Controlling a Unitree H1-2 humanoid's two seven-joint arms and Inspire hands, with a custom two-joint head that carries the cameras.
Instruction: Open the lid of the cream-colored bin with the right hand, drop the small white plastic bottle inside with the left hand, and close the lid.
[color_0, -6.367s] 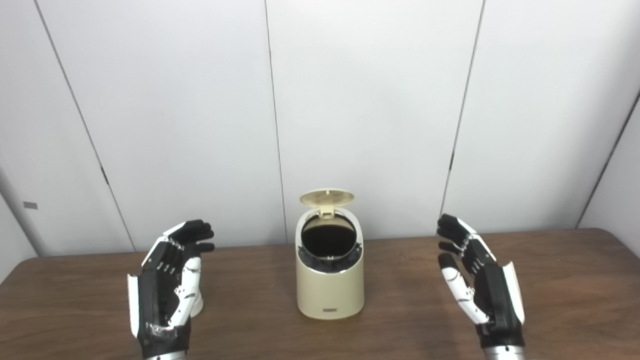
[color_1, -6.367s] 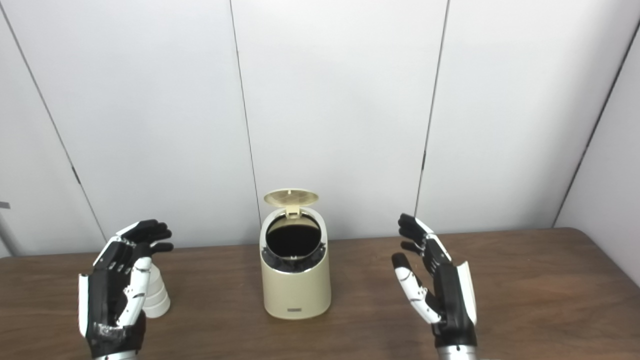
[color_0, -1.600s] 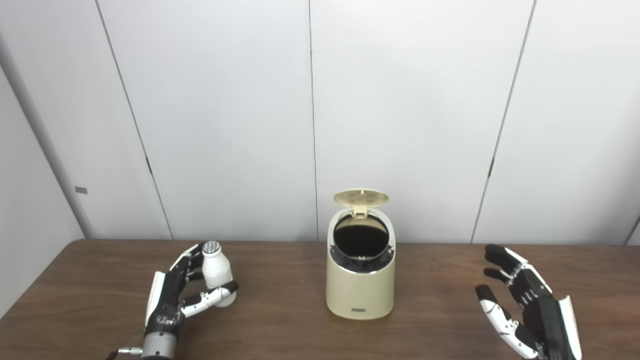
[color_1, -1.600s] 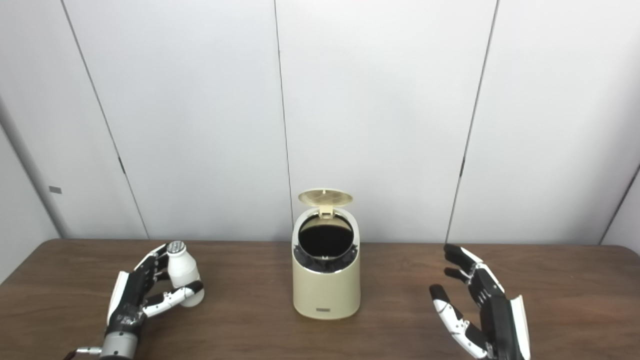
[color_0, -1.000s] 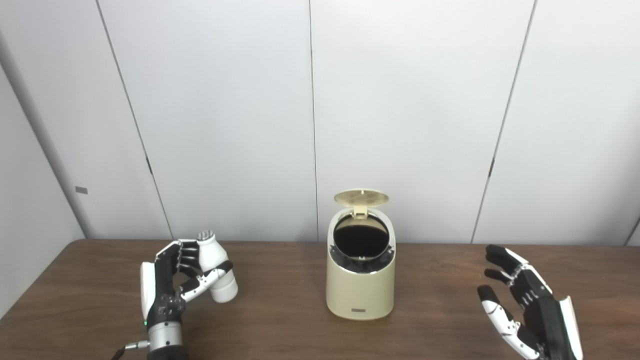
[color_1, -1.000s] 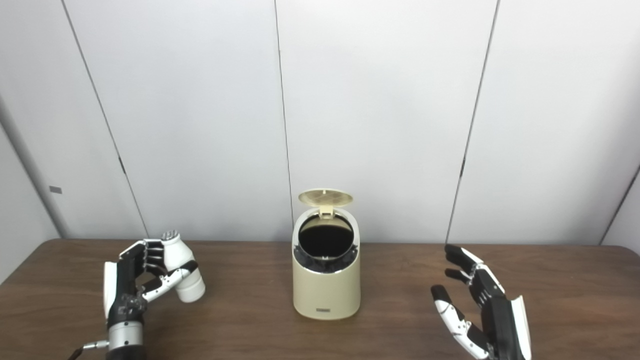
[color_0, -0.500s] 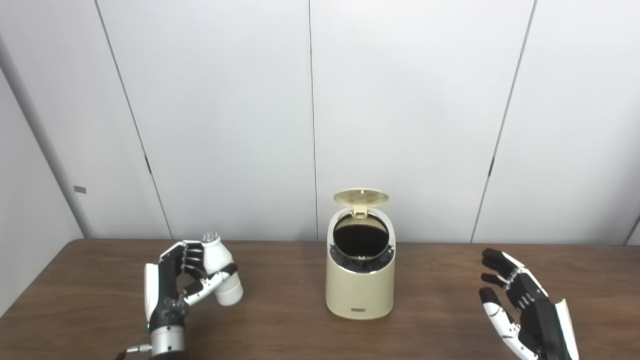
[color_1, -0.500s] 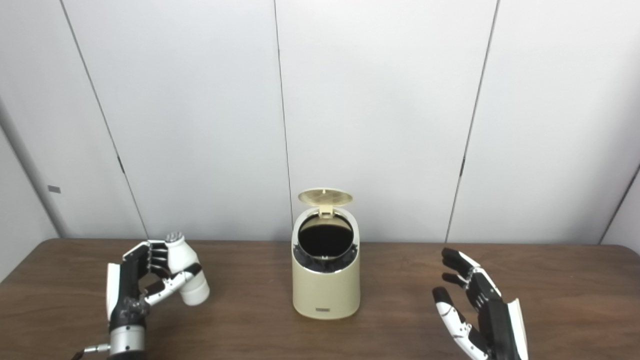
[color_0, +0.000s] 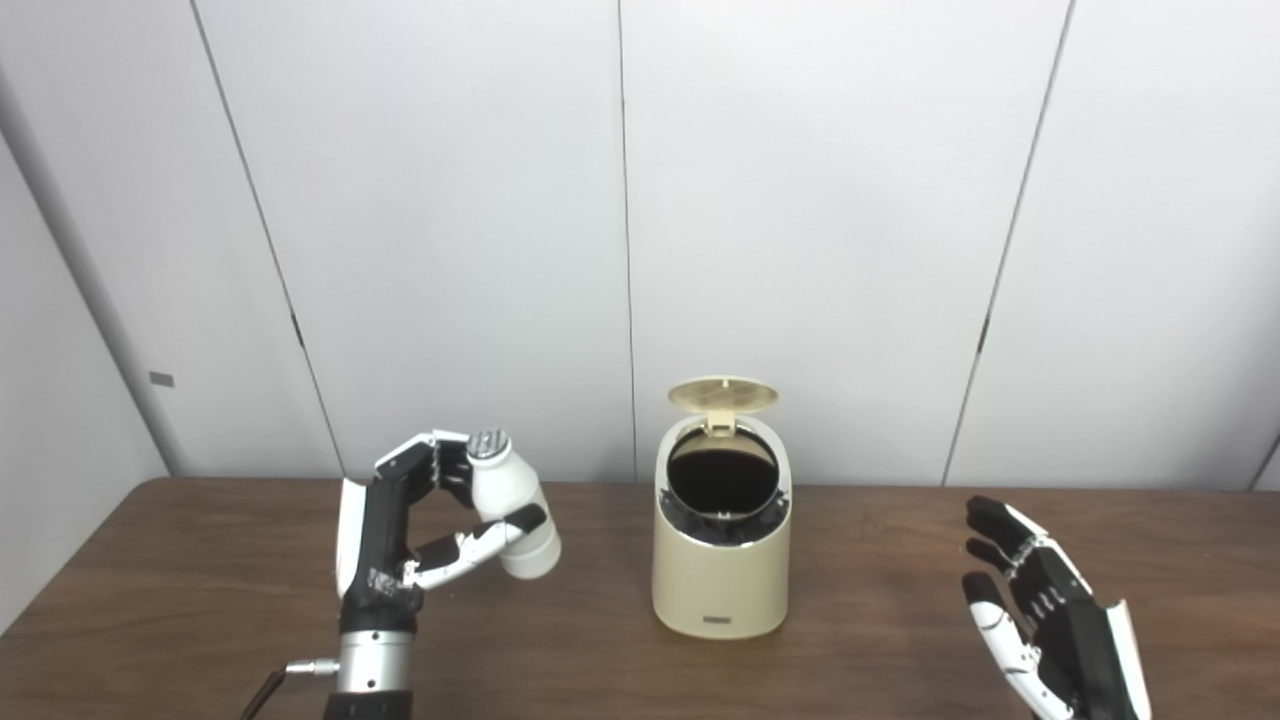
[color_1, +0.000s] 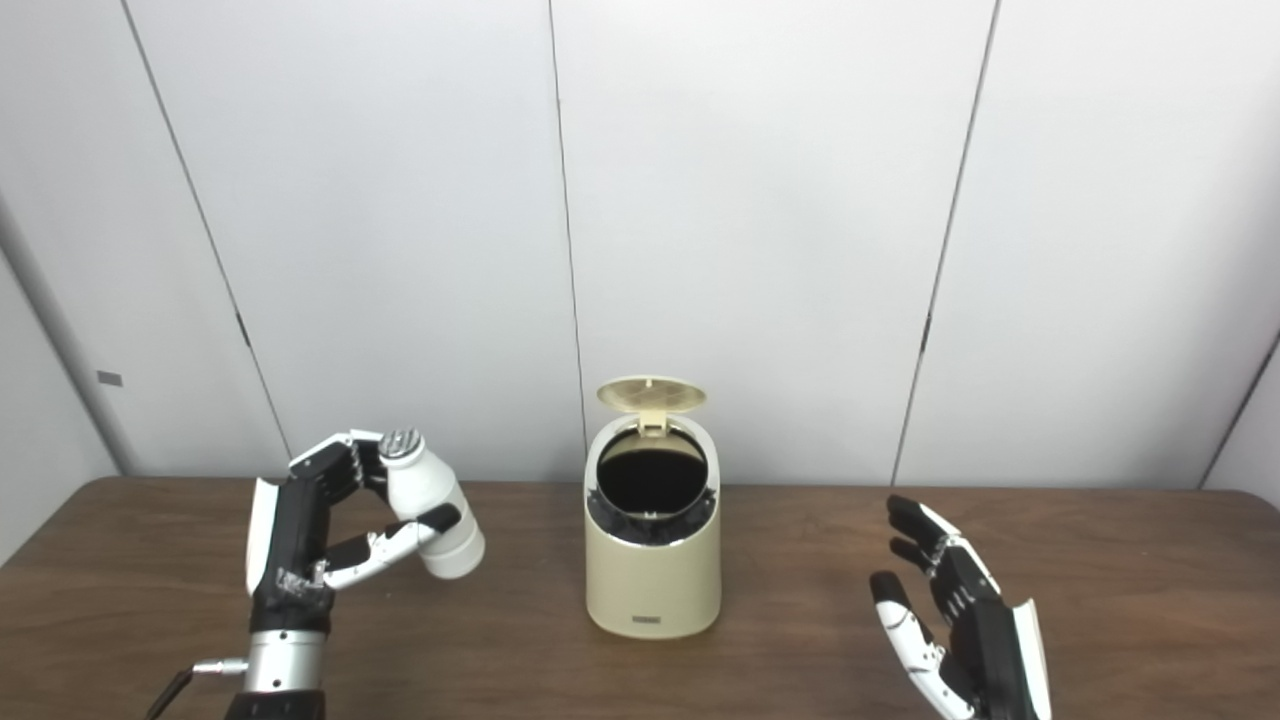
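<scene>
My left hand (color_0: 400, 545) holds the small white plastic bottle (color_0: 510, 510), fingers and thumb wrapped around it; half a second ago it hung lower and farther left, and now it is raised clear of the brown wooden table (color_0: 860, 620), nearer the one cream-colored cylindrical bin (color_0: 720, 575). Its round lid (color_0: 722, 394) stays up. My right hand (color_0: 1050, 625) waits spread and empty, well right.

The left hand (color_0: 400, 540) has lifted the bottle (color_0: 508, 505) clear of the counter (color_0: 200, 600) and carried it higher and nearer the bin (color_0: 720, 545), tilted, its fingers (color_0: 470, 548) wrapped around it. The right hand (color_0: 1055, 625) has stayed at about the same height.
</scene>
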